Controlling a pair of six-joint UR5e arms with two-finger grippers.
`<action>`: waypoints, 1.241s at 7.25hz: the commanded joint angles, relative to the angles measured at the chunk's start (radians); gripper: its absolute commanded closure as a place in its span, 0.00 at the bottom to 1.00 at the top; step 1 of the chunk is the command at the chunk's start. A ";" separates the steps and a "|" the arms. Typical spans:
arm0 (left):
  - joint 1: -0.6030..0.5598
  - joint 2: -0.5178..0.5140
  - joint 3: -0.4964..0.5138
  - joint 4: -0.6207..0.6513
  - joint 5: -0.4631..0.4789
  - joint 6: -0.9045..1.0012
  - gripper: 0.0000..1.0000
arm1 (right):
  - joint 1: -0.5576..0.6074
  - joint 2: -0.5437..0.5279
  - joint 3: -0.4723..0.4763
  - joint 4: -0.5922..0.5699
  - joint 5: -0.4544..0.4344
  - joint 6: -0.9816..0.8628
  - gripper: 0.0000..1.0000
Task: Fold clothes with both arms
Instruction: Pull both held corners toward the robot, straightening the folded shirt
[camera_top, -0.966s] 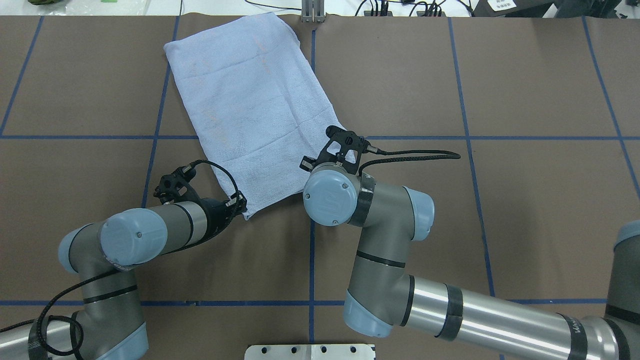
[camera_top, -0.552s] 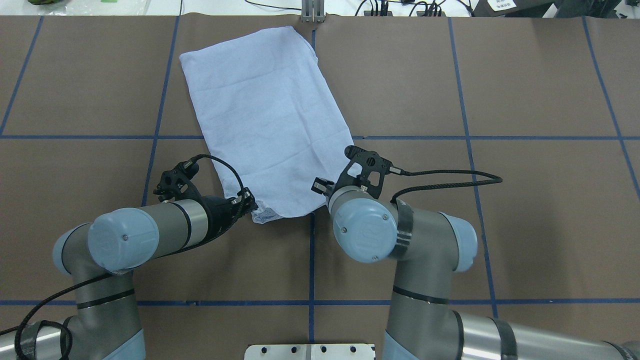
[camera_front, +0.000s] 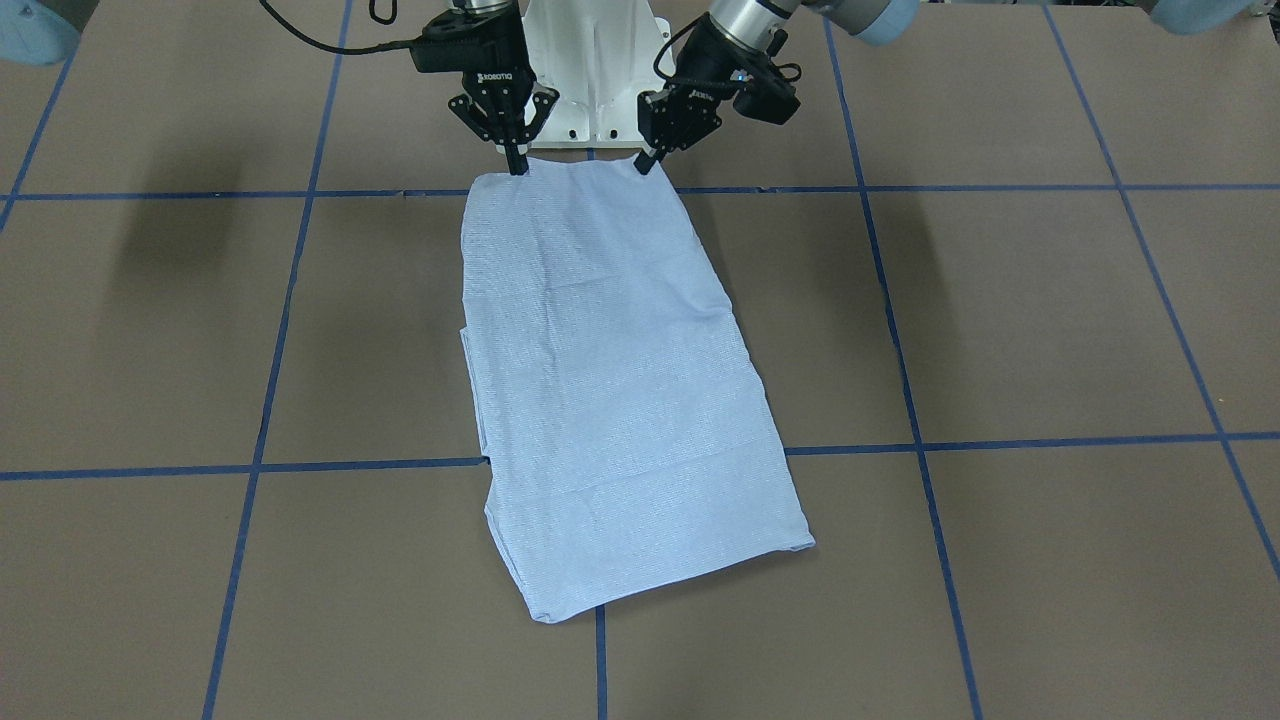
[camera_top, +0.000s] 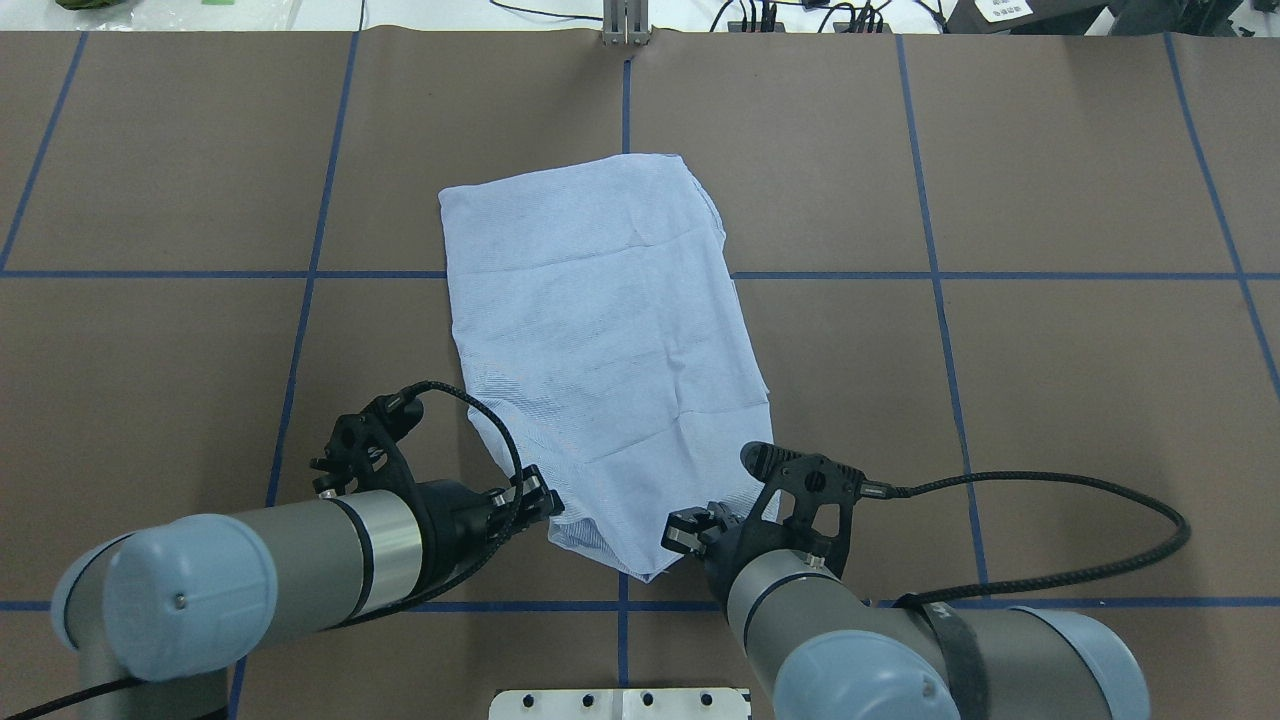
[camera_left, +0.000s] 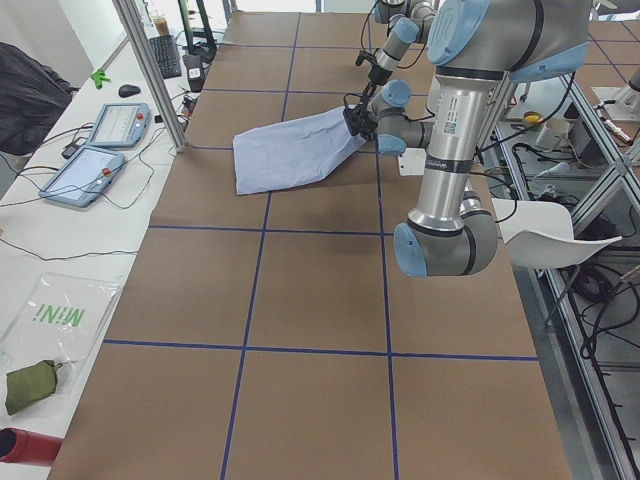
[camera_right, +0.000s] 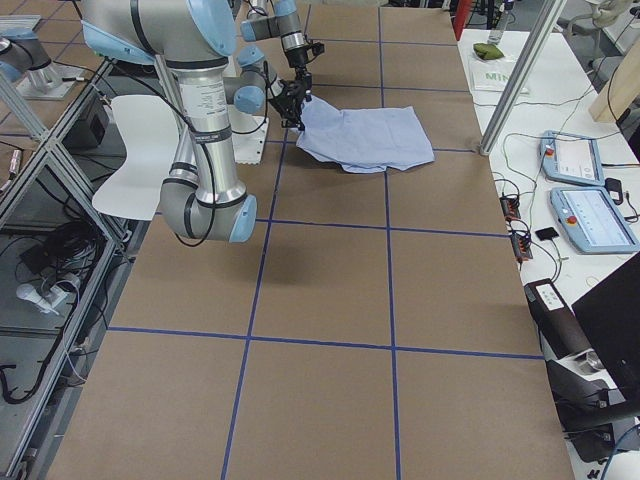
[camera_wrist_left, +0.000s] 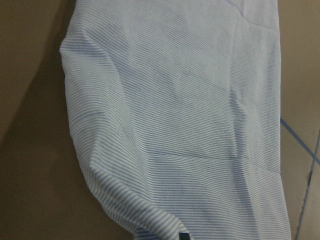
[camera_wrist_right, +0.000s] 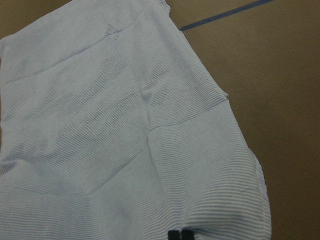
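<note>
Closer to the robot than either pair of fingers, a white base plate (camera_top: 620, 703) sits at the tabletop (camera_top: 1000, 400) edge. Just ahead of it, the left fingers (camera_top: 540, 503) are pressed together on one corner of the shirt (camera_top: 600, 340). The right fingers (camera_top: 685, 528) pinch the other corner of the same near edge. Each wrist view shows dark fingertips closed on striped cloth at the bottom of the frame. Between the two pairs of fingers the edge sags into a shallow point. In the side views the cloth rises off the tabletop to meet them. Beyond the fingers the shirt is a long light blue panel with fine white stripes. It stretches away and slants toward the side of the left fingers. In its far part it crosses a blue tape line (camera_top: 1000, 275). Its far end, well apart from both pairs of fingers, lies flat on the brown tabletop, with a small crease near the far edge.
</note>
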 joint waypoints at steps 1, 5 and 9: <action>0.022 -0.001 -0.095 0.126 -0.002 0.000 1.00 | -0.021 -0.010 0.024 -0.007 -0.008 0.002 1.00; -0.100 -0.015 -0.006 0.165 -0.005 0.062 1.00 | 0.145 0.160 -0.141 -0.005 0.024 -0.096 1.00; -0.300 -0.117 0.096 0.220 -0.009 0.187 1.00 | 0.341 0.336 -0.359 0.004 0.110 -0.188 1.00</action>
